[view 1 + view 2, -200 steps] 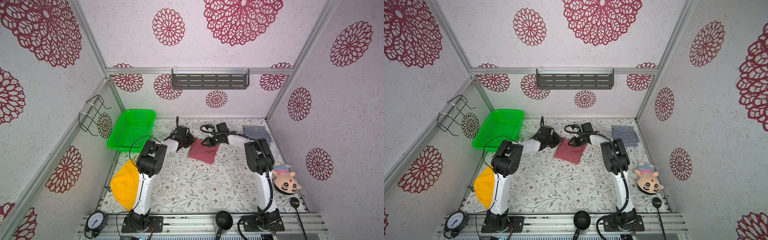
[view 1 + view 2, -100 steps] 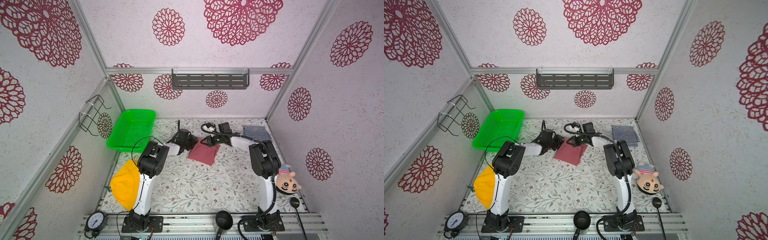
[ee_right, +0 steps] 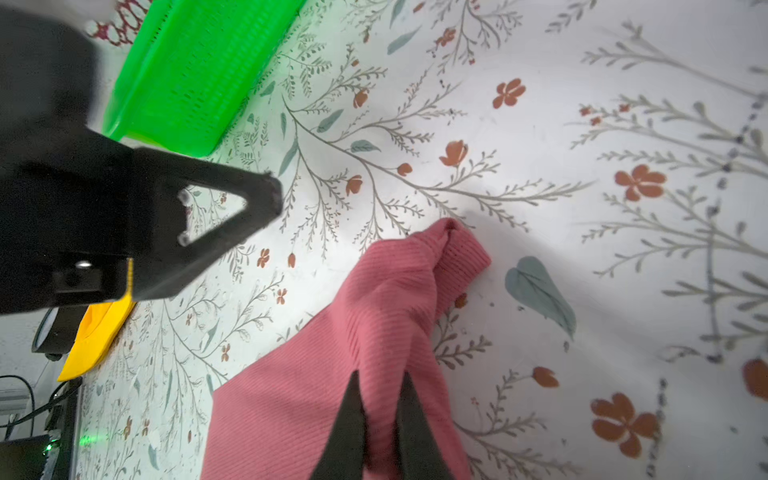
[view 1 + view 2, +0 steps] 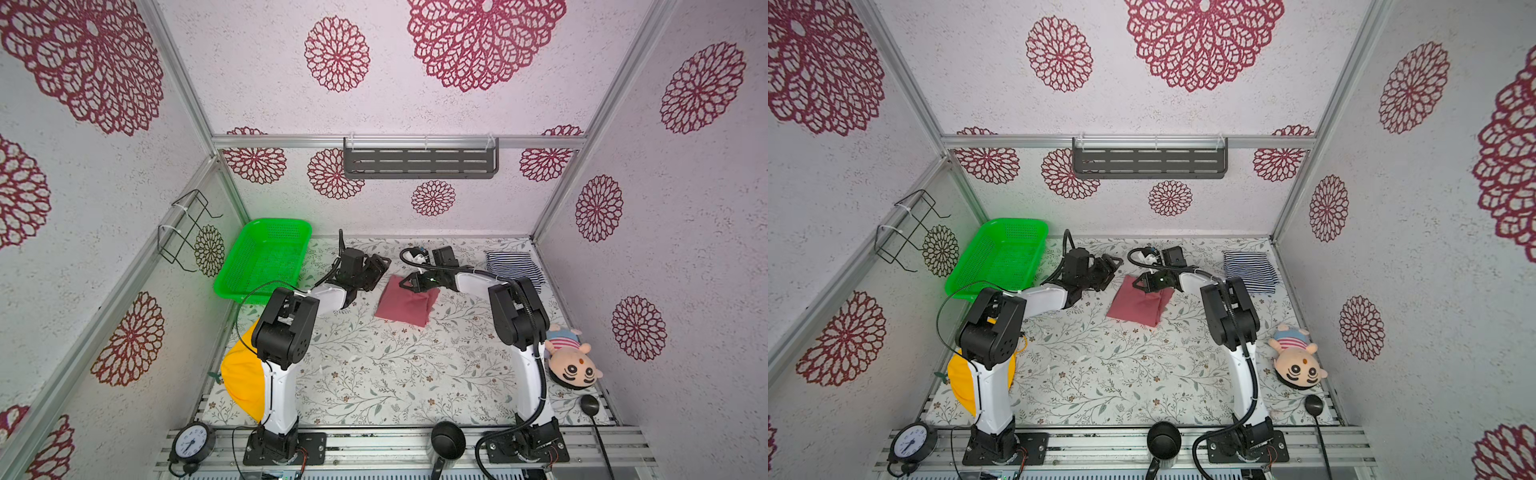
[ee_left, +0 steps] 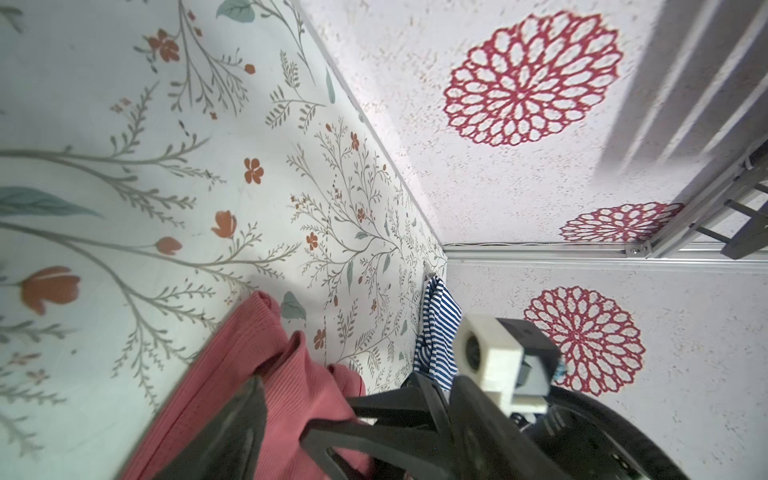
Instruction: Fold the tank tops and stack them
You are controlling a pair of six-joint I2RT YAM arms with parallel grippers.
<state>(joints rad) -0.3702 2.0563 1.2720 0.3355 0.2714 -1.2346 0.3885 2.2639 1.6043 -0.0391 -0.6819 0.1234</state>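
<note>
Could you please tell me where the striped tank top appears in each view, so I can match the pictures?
Top view: striped tank top in the far right corner of the table.
Top view: striped tank top in the same far right corner.
Left wrist: in the table's corner, beyond the rose-red tank top.
Right wrist: not in view.
Shared landmark: the rose-red tank top, seen in all four.

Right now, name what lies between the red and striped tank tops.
In both top views, the right arm's black wrist and gripper and white forearm cross the floral mat between the red tank top and the striped tank top.
</note>
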